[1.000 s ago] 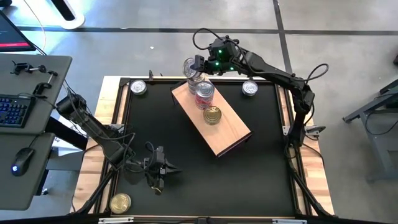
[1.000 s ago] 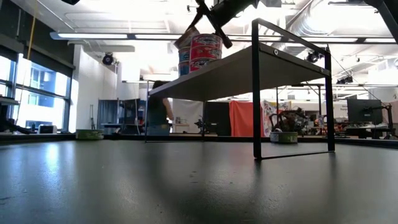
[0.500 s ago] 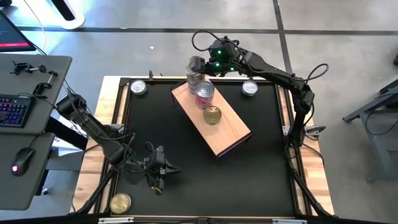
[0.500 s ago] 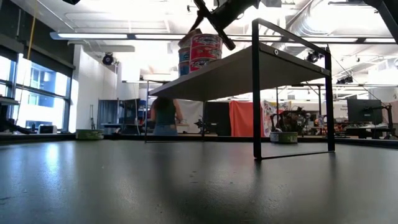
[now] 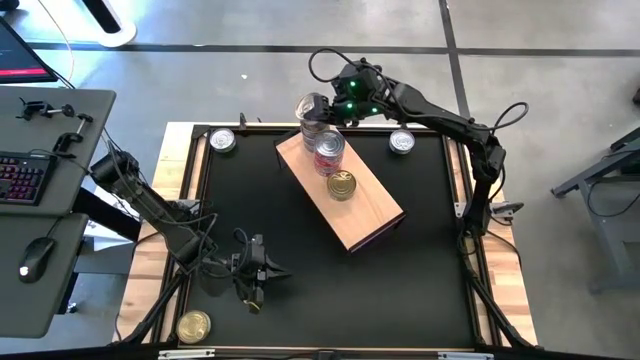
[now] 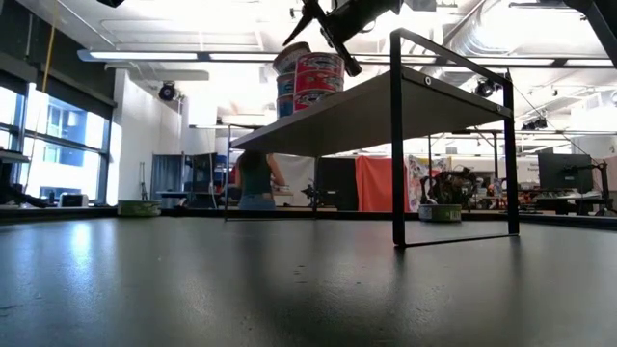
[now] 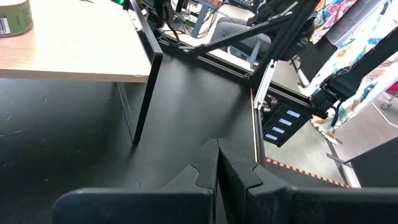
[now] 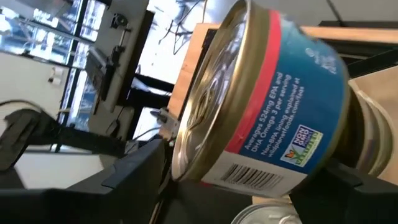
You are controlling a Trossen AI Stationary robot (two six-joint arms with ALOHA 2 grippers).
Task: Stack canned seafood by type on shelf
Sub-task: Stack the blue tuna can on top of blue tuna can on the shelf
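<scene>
The shelf (image 5: 365, 205) is a light wooden board on black legs, standing slantwise across the table. At its far left end a blue-and-red labelled tin (image 8: 273, 106) lies tilted on top of a stack of like tins (image 6: 285, 92). My right gripper (image 5: 322, 108) is open, one finger on each side of that tin. Beside it stand a stack of red tins (image 5: 329, 150) and a single gold-lidded tin (image 5: 342, 185). My left gripper (image 5: 255, 275) hovers shut over the near left of the table, with nothing between its fingers (image 7: 217, 168). My right gripper reaches slanting down from the table's far right, its fingers (image 8: 134, 174) flanking the lid and the bottom of the top tin. Whether a finger touches the tin, I cannot tell. The tin leans on the stack under it.
Loose tins lie on the black table at the far left (image 5: 222, 141), the far right (image 5: 402, 142) and the near left corner (image 5: 193, 325). The shelf's black legs (image 6: 397, 145) stand on the table. A person shows in the room behind.
My right gripper's fingers have spread apart around the top tin while the hand stayed over the shelf's far left end. The tin remains tilted on the stack.
</scene>
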